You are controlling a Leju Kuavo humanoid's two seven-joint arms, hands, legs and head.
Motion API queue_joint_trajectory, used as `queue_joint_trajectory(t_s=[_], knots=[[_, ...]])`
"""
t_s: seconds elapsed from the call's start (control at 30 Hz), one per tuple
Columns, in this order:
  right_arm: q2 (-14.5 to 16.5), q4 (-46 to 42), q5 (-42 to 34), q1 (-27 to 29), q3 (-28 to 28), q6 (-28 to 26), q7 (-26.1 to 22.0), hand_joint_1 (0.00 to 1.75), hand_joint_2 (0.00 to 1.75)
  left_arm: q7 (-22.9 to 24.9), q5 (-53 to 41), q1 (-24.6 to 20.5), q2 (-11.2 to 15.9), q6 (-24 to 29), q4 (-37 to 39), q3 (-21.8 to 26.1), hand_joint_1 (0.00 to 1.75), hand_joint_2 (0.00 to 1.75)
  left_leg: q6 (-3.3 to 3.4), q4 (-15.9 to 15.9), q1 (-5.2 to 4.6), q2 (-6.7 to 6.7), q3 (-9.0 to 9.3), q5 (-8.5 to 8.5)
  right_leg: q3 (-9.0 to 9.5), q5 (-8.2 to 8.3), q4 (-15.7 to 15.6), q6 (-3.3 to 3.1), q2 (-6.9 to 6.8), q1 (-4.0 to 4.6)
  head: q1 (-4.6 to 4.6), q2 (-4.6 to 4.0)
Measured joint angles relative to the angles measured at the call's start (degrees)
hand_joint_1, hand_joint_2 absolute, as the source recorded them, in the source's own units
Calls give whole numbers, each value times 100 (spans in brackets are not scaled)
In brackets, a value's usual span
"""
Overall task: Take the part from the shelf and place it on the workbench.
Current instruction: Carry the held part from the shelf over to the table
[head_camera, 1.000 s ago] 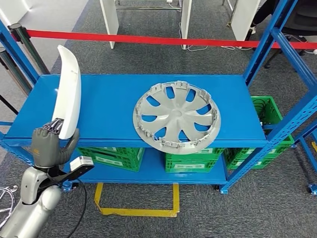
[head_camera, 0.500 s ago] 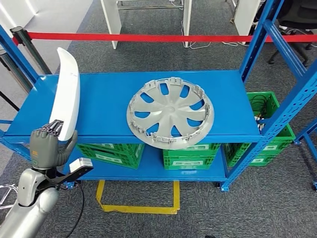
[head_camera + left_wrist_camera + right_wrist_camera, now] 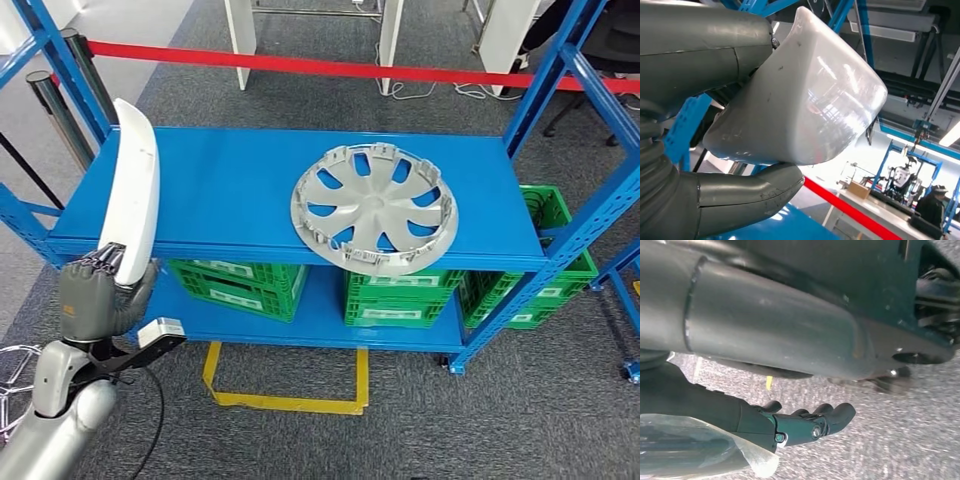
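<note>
The left hand (image 3: 92, 300) holds the long white part (image 3: 134, 190) upright, with its fingers closed around the bottom end. The part stands off the front left corner of the blue shelf (image 3: 226, 190), out past the edge. A grey wheel cover (image 3: 375, 207) lies on the shelf, sticking over the front edge. The right hand (image 3: 806, 425) hangs over grey floor, fingers a bit curled, holding nothing.

An industrial workshop or robot test hall: blue steel shelving (image 3: 302, 200) loaded with green plastic crates (image 3: 234, 285) stands on grey carpet (image 3: 483, 420), with yellow floor tape (image 3: 283, 400), a red barrier belt (image 3: 302, 65) and workbenches (image 3: 874, 210) beyond.
</note>
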Motion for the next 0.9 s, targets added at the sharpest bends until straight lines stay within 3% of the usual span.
queue_joint_trajectory(t_s=[0.03, 0.1, 0.17, 0.43, 0.53, 0.57, 0.6, 0.67, 0.7, 0.77, 0.83, 0.87, 0.9], knots=[[0, 0, 0, 0, 0, -1, 0, 0, 0, 0, 0, 4, 0, 0, 0, -2, 175, 175, 2, 8, -19, -3, -72, 49, 125, 109, -47, -28, 2, 12, 0, 0], [0, 0, -1, -5, 0, -3, 0, 0, 0, 1, 0, 8, 1, 0, 0, -2, 175, 175, -2, 22, -50, -12, -185, 135, 637, 389, -672, -126, 23, 54, -1, 0], [0, 0, -2, -11, 0, -3, 0, 0, 0, 1, 0, 8, 1, 0, 0, -2, 175, 175, -8, 29, -63, -20, -232, 181, 1038, 494, -1229, -203, 53, 88, -3, 0], [-2, 0, -1, -15, 0, -4, 0, 0, 0, 1, 0, 8, 0, 0, 0, -2, 175, 175, -17, 34, -67, -20, -238, 198, 1223, 437, -1484, -246, 79, 108, -8, 0], [2, -2, -1, -17, 0, -4, -2, 0, 0, 1, 0, 6, 7, 1, -3, -1, 175, 175, -96, 52, -71, -24, -310, 293, 1387, 411, -1842, -274, 67, 119, -1, 0], [7, -2, -1, -13, -1, -4, -2, 0, 0, 1, 0, 9, 15, 1, -4, -1, 175, 175, -165, 359, -42, -23, -420, 45, 1315, 503, -1912, -304, 37, 111, -2, 0], [10, -2, -2, -8, -1, -3, 2, 0, 0, 1, 0, 15, 21, 1, -4, -1, 175, 175, -251, 586, 8, -19, -349, -85, 1101, 652, -1874, -313, -7, 89, -5, 0], [13, 6, -64, 0, -8, 6, 257, 0, 0, 3, 33, -6, 32, -23, -1, -9, 175, 175, -406, 683, 103, -8, 39, -418, 644, 930, -1739, -281, -75, 59, -24, 0], [11, 17, -129, 3, -22, 19, 611, 0, 0, 8, 70, -50, 36, -51, 8, -23, 175, 175, -413, 368, 122, -11, 346, -342, 480, 1014, -1659, -220, -93, 55, -26, 0], [7, 56, -275, 30, -70, 55, 1700, 0, 0, 33, 154, -204, 53, -116, 67, -82, 175, 175, -331, 30, 92, -28, 505, -455, 410, 1108, -1624, -144, -109, 69, -30, 0], [-4, 88, -337, 95, -117, 81, 2455, 0, 0, 65, 202, -345, 69, -147, 151, -144, 175, 175, -210, 21, 84, -22, 405, -386, 378, 1161, -1621, -80, -108, 58, -28, 0], [-12, 101, -344, 138, -131, 88, 2566, 0, 0, 74, 214, -397, 72, -153, 186, -172, 175, 175, -153, 21, 86, -10, 346, -331, 334, 1057, -1557, -52, -89, 50, -22, 0], [-20, 113, -348, 174, -140, 91, 2599, 0, 0, 80, 221, -441, 72, -156, 213, -198, 175, 175, -103, 13, 91, 3, 279, -266, 270, 834, -1396, -29, -62, 45, -19, 0]])
